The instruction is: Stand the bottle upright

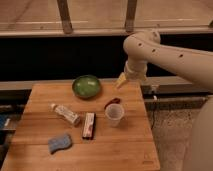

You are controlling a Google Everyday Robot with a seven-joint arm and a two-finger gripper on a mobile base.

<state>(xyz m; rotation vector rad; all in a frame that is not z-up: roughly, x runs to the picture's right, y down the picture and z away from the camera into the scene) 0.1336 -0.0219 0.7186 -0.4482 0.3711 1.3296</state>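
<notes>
Sponge (59, 142), lying bottle (66, 114), cup (114, 114), bowl (86, 86) on table (125, 150); spread end effector (121, 79) hovers beside bowl.

The gripper (121, 79), yellowish on a white arm (170, 55), hangs above the tan wooden table's (125, 150) far edge. Near the jaws sits a green bowl (86, 86); farther off, a whitish bottle (66, 114) with a colourful label and a blue sponge (59, 142).

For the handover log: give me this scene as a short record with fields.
bottle: lying on its side, left of centre
tool: open, empty, over the far edge of the table
bowl: green, far centre
bar: whitish, flat, right of bottle
cup: upright, right of bar
sponge: blue, near left
</notes>
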